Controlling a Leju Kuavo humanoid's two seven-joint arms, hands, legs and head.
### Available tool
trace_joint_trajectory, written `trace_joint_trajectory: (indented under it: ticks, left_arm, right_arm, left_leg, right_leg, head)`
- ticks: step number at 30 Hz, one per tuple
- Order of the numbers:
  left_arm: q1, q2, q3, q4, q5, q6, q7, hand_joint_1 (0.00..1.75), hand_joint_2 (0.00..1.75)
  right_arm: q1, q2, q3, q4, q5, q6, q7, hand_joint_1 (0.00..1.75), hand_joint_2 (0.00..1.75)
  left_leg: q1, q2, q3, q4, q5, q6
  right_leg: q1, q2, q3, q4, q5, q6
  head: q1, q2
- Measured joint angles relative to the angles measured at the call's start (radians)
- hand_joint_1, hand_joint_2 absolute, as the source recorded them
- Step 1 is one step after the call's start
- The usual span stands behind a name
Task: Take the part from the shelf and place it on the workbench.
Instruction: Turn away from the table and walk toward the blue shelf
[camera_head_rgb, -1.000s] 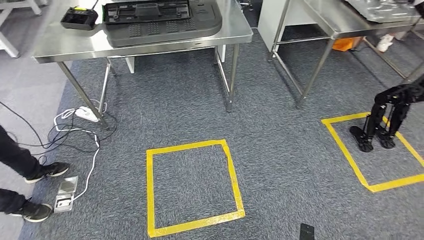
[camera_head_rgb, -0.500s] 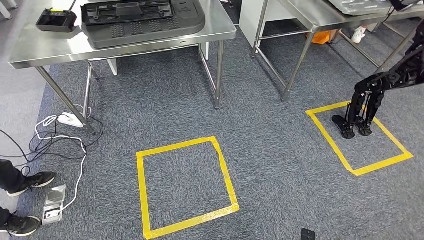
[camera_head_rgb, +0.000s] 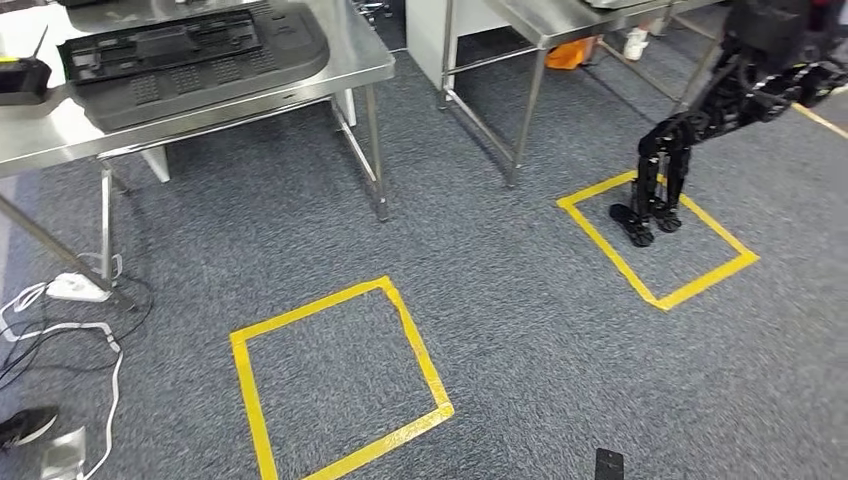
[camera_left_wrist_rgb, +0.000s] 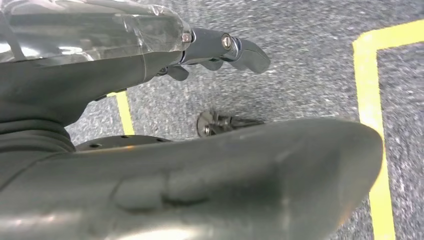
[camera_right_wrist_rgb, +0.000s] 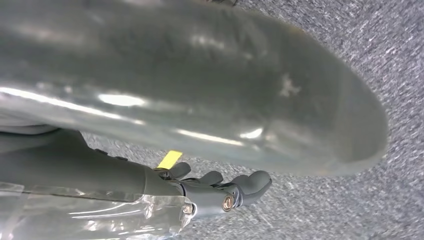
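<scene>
— Everything in the head view has slid left since half a second ago. Did the things move?
— No, the camera turned. The whole picture shifted together.

— What does the head view hold?
— A steel tabletop (camera_head_rgb: 340, 72) at the upper left. On it lies a grey tray (camera_head_rgb: 300, 45), and on the tray the black part (camera_head_rgb: 160, 50), lying flat. A black box (camera_head_rgb: 20, 78) sits beside the tray at the picture's edge.

— And the floor?
— Grey carpet (camera_head_rgb: 500, 330) with two yellow tape squares. The near square (camera_head_rgb: 335, 385) has nothing standing in it. In the far square (camera_head_rgb: 655, 240) stands another dark robot (camera_head_rgb: 665, 170). A white power strip (camera_head_rgb: 75, 288) and cables lie under the tabletop, and a person's shoe (camera_head_rgb: 25, 425) shows at the lower left.

— Left wrist view?
— The left robot hand (camera_left_wrist_rgb: 215, 47) hangs over the carpet, fingers (camera_left_wrist_rgb: 247, 52) loosely stretched out with nothing in them. Yellow tape (camera_left_wrist_rgb: 370, 85) runs on the floor beyond the fingertips.

— Right wrist view?
— The right robot hand (camera_right_wrist_rgb: 215, 192) also hangs over carpet, fingers lightly bent, holding nothing. A scrap of yellow tape (camera_right_wrist_rgb: 169, 159) shows just past its knuckles.

— So where is the part, relative to them?
— Well apart from both. It is up on the tabletop; each robot hand is low, over the floor.
</scene>
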Motion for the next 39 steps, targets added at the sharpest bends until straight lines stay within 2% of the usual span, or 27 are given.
trace_joint_trajectory:
  ticks: [1, 3, 5, 7, 9, 10, 11, 12, 13, 15, 16, 18, 20, 21, 23, 24, 25, 26, 27, 28, 30, 32, 34, 36, 37, 39]
  left_arm:
    - [0.000, 0.000, 0.000, 0.000, 0.001, 0.001, 0.000, 0.00, 0.00]
    - [0.000, 0.000, 0.000, 0.000, 0.002, 0.003, 0.001, 0.00, 0.00]
    - [-0.001, 0.000, 0.000, -0.001, 0.002, 0.004, 0.001, 0.00, 0.00]
    - [-0.001, 0.000, 0.000, -0.002, 0.002, 0.006, 0.001, 0.00, 0.00]
    - [0.002, 0.001, 0.000, -0.003, 0.002, 0.008, 0.001, 0.00, 0.00]
    - [0.002, 0.001, 0.000, -0.003, 0.001, 0.010, 0.002, 0.00, 0.00]
    - [0.002, 0.001, 0.000, -0.003, 0.001, 0.010, 0.001, 0.00, 0.00]
    - [0.002, 0.001, 0.000, -0.004, 0.000, 0.010, 0.001, 0.00, 0.00]
    - [0.002, 0.001, 0.000, -0.005, 0.000, 0.010, 0.001, 0.00, 0.00]
    - [0.000, 0.001, 0.000, -0.007, -0.001, 0.011, 0.001, 0.00, 0.00]
    - [0.000, 0.001, 0.000, -0.008, -0.001, 0.011, 0.002, 0.00, 0.00]
    - [-0.001, 0.001, -0.001, -0.009, -0.002, 0.012, 0.001, 0.00, 0.00]
    - [-0.002, 0.001, -0.001, -0.010, -0.002, 0.012, 0.002, 0.00, 0.00]
    - [-0.002, 0.001, -0.001, -0.011, -0.002, 0.012, 0.002, 0.00, 0.00]
    - [-0.001, 0.002, -0.001, -0.011, 0.000, 0.014, 0.003, 0.00, 0.00]
    - [0.000, 0.002, -0.001, -0.011, 0.002, 0.014, 0.004, 0.00, 0.00]
    - [0.002, 0.003, -0.001, -0.011, 0.003, 0.015, 0.005, 0.00, 0.00]
    - [0.003, 0.003, -0.001, -0.011, 0.003, 0.015, 0.005, 0.00, 0.00]
    - [0.003, 0.003, -0.001, -0.011, 0.003, 0.016, 0.006, 0.00, 0.00]
    - [0.003, 0.004, -0.001, -0.011, 0.003, 0.016, 0.006, 0.00, 0.00]
    - [0.002, 0.004, -0.001, -0.012, 0.002, 0.016, 0.006, 0.00, 0.00]
    - [0.002, 0.004, -0.001, -0.013, 0.001, 0.016, 0.006, 0.00, 0.00]
    - [0.001, 0.004, 0.000, -0.014, 0.000, 0.017, 0.006, 0.00, 0.00]
    - [-0.001, 0.004, 0.000, -0.017, 0.000, 0.017, 0.006, 0.00, 0.00]
    - [-0.001, 0.004, 0.000, -0.017, 0.000, 0.017, 0.006, 0.00, 0.00]
    - [0.001, 0.004, -0.001, -0.018, 0.000, 0.017, 0.006, 0.00, 0.00]
  right_arm:
    - [-0.001, 0.000, 0.000, 0.000, 0.000, 0.000, 0.001, 0.00, 0.00]
    - [0.002, 0.000, 0.001, 0.000, 0.000, 0.000, 0.002, 0.00, 0.00]
    - [0.006, 0.002, 0.002, 0.001, -0.001, 0.000, 0.002, 0.00, 0.00]
    - [0.004, 0.004, 0.005, 0.001, -0.003, 0.000, 0.005, 0.00, 0.00]
    - [0.001, 0.004, 0.008, 0.002, -0.008, 0.000, 0.009, 0.00, 0.00]
    - [0.002, 0.005, 0.008, 0.002, -0.011, 0.000, 0.011, 0.00, 0.00]
    - [0.004, 0.006, 0.009, 0.003, -0.012, 0.000, 0.012, 0.00, 0.00]
    - [0.005, 0.006, 0.009, 0.003, -0.014, 0.000, 0.012, 0.00, 0.00]
    - [0.006, 0.006, 0.010, 0.004, -0.015, 0.000, 0.012, 0.00, 0.00]
    - [0.003, 0.007, 0.010, 0.004, -0.016, 0.000, 0.011, 0.00, 0.00]
    - [0.002, 0.007, 0.010, 0.005, -0.016, 0.000, 0.010, 0.00, 0.00]
    - [0.003, 0.007, 0.010, 0.005, -0.016, 0.000, 0.009, 0.00, 0.00]
    - [0.005, 0.008, 0.010, 0.006, -0.017, 0.000, 0.009, 0.00, 0.00]
    - [0.004, 0.009, 0.010, 0.006, -0.017, 0.000, 0.009, 0.00, 0.00]
    - [0.001, 0.010, 0.010, 0.007, -0.017, 0.000, 0.009, 0.00, 0.00]
    - [0.000, 0.011, 0.011, 0.008, -0.017, 0.000, 0.009, 0.00, 0.00]
    - [-0.001, 0.011, 0.012, 0.008, -0.017, 0.000, 0.009, 0.00, 0.00]
    - [-0.001, 0.012, 0.013, 0.009, -0.017, 0.000, 0.009, 0.00, 0.00]
    - [0.000, 0.013, 0.014, 0.010, -0.017, 0.000, 0.009, 0.00, 0.00]
    - [0.000, 0.014, 0.015, 0.010, -0.017, 0.000, 0.009, 0.00, 0.00]
    - [-0.001, 0.014, 0.017, 0.011, -0.018, 0.000, 0.009, 0.00, 0.00]
    - [-0.003, 0.015, 0.019, 0.011, -0.018, 0.000, 0.009, 0.00, 0.00]
    - [-0.001, 0.014, 0.019, 0.011, -0.018, 0.000, 0.009, 0.00, 0.00]
    - [0.002, 0.015, 0.020, 0.011, -0.019, 0.000, 0.009, 0.00, 0.00]
    - [0.001, 0.015, 0.020, 0.011, -0.022, 0.000, 0.009, 0.00, 0.00]
    - [-0.002, 0.016, 0.023, 0.012, -0.030, 0.000, 0.009, 0.00, 0.00]
  left_leg:
    - [0.000, -0.011, 0.003, -0.015, -0.001, 0.003]
    - [-0.003, 0.000, 0.002, -0.018, 0.000, 0.013]
    - [-0.002, 0.020, 0.005, -0.025, 0.005, 0.027]
    - [-0.002, 0.046, 0.006, -0.030, 0.008, 0.036]
    - [-0.005, 0.074, 0.006, -0.030, 0.006, 0.041]
    - [-0.006, 0.085, 0.007, -0.030, 0.004, 0.042]
    - [-0.006, 0.095, 0.008, -0.030, 0.003, 0.042]
    - [-0.007, 0.103, 0.011, -0.030, 0.001, 0.041]
    - [-0.007, 0.111, 0.015, -0.030, -0.002, 0.039]
    - [-0.010, 0.124, 0.022, -0.032, -0.007, 0.032]
    - [-0.011, 0.129, 0.024, -0.033, -0.008, 0.028]
    - [-0.012, 0.139, 0.030, -0.038, -0.008, 0.017]
    - [-0.011, 0.128, 0.033, -0.030, -0.020, 0.004]
    - [-0.010, 0.112, 0.024, -0.002, -0.040, 0.000]
    - [-0.010, 0.079, -0.025, 0.109, -0.102, -0.005]
    - [-0.010, 0.072, -0.057, 0.175, -0.129, -0.006]
    - [-0.010, 0.069, -0.080, 0.221, -0.140, -0.006]
    - [-0.010, 0.068, -0.089, 0.234, -0.132, -0.005]
    - [-0.009, 0.066, -0.080, 0.209, -0.105, -0.004]
    - [-0.008, 0.059, -0.056, 0.150, -0.066, -0.003]
    - [-0.003, 0.023, -0.007, 0.026, -0.009, 0.000]
    - [-0.002, -0.001, 0.009, -0.023, 0.000, 0.003]
    - [-0.005, 0.014, 0.010, -0.029, 0.003, 0.013]
    - [-0.003, 0.033, 0.014, -0.038, 0.008, 0.027]
    - [-0.001, 0.045, 0.015, -0.042, 0.010, 0.032]
    - [-0.003, 0.068, 0.017, -0.044, 0.009, 0.037]
  right_leg:
    - [0.000, 0.009, -0.005, 0.003, 0.000, 0.005]
    - [-0.003, 0.026, -0.012, 0.001, 0.003, 0.017]
    - [-0.004, 0.003, -0.018, 0.017, -0.008, 0.027]
    - [-0.002, -0.046, -0.062, 0.112, -0.062, 0.035]
    - [-0.004, -0.066, -0.123, 0.241, -0.116, 0.041]
    - [-0.005, -0.069, -0.137, 0.270, -0.120, 0.041]
    - [-0.006, -0.071, -0.132, 0.262, -0.103, 0.041]
    - [-0.006, -0.074, -0.110, 0.217, -0.073, 0.038]
    - [-0.005, -0.085, -0.075, 0.146, -0.038, 0.034]
    - [0.003, -0.111, -0.021, 0.032, 0.001, 0.023]
    - [0.008, -0.119, -0.010, 0.005, 0.005, 0.017]
    - [0.013, -0.111, -0.010, -0.002, 0.006, 0.006]
    - [0.008, -0.098, -0.006, -0.013, 0.012, -0.005]
    - [0.005, -0.092, -0.004, -0.019, 0.015, -0.010]
    - [0.003, -0.078, -0.002, -0.022, 0.018, -0.018]
    - [0.004, -0.070, -0.002, -0.022, 0.018, -0.020]
    - [0.005, -0.060, -0.002, -0.020, 0.017, -0.021]
    - [0.005, -0.050, -0.002, -0.019, 0.017, -0.022]
    - [0.005, -0.038, -0.001, -0.017, 0.016, -0.021]
    - [0.005, -0.027, 0.000, -0.014, 0.014, -0.019]
    - [0.005, -0.006, -0.003, -0.005, 0.010, -0.012]
    - [0.005, 0.013, -0.010, 0.002, 0.008, -0.002]
    - [0.001, 0.025, -0.015, 0.002, 0.010, 0.010]
    - [0.000, 0.000, -0.026, 0.028, -0.008, 0.020]
    - [0.000, -0.023, -0.044, 0.069, -0.032, 0.024]
    - [-0.001, -0.059, -0.106, 0.197, -0.094, 0.033]
  head:
    - [0.000, 0.000]
    - [0.002, 0.000]
    - [0.006, 0.000]
    - [0.019, 0.000]
    - [0.031, 0.000]
    - [0.033, 0.000]
    - [0.035, 0.000]
    - [0.038, 0.000]
    - [0.041, 0.000]
    - [0.045, 0.000]
    - [0.045, 0.000]
    - [0.042, 0.000]
    - [0.037, 0.000]
    - [0.034, 0.000]
    - [0.024, 0.000]
    - [0.021, 0.000]
    - [0.018, 0.000]
    - [0.016, 0.000]
    - [0.014, 0.000]
    - [0.012, 0.000]
    - [0.006, 0.000]
    - [0.003, 0.000]
    - [0.004, 0.000]
    - [0.009, 0.000]
    - [0.015, 0.000]
    - [0.028, 0.000]
